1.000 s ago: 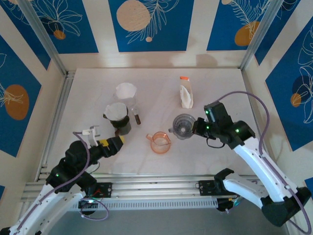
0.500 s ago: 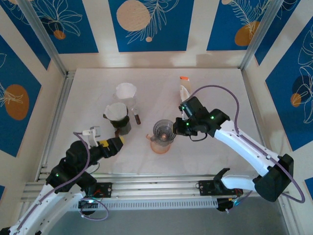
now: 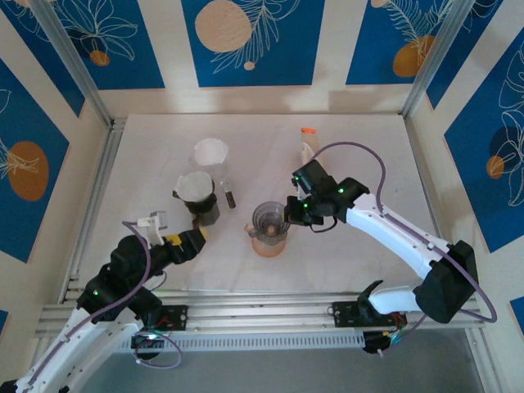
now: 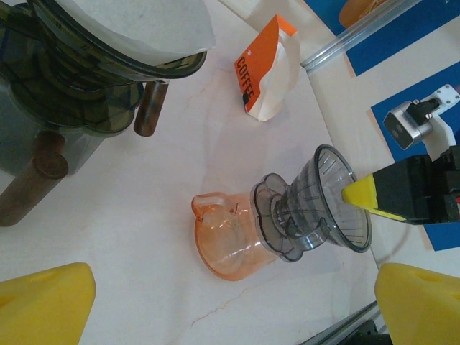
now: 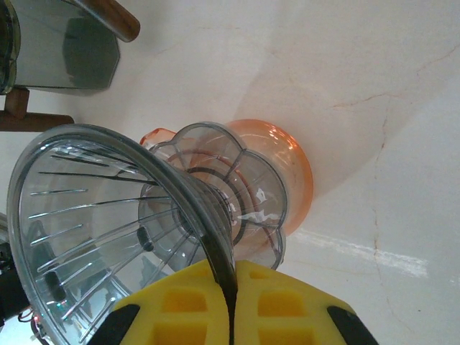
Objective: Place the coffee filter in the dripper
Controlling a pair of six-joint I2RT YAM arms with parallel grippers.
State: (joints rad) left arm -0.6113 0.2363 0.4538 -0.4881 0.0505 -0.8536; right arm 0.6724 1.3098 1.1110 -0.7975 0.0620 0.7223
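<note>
The clear grey dripper [image 3: 268, 218] has its base at the mouth of the orange cup [image 3: 268, 243], mid-table. My right gripper [image 3: 288, 214] is shut on the dripper's right rim. The right wrist view shows the rim [image 5: 108, 215] pinched between my yellow pads [image 5: 180, 302], with the cup [image 5: 291, 165] behind. A white coffee filter [image 3: 195, 187] lies in a dark holder at the left, and another filter [image 3: 210, 151] stands behind it. My left gripper [image 3: 196, 235] stays open near the front left, and its view faces the dripper [image 4: 316, 208], the cup [image 4: 226, 244] and the filter [image 4: 144, 25].
A white and orange coffee bag [image 3: 308, 151] stands behind the dripper. A dark vessel with wooden handles [image 3: 202, 209] sits under the near filter. Aluminium frame rails and patterned walls close in the table on three sides.
My right arm has carried the dripper leftwards from beside the orange cup to over its mouth. The left arm has not moved.
</note>
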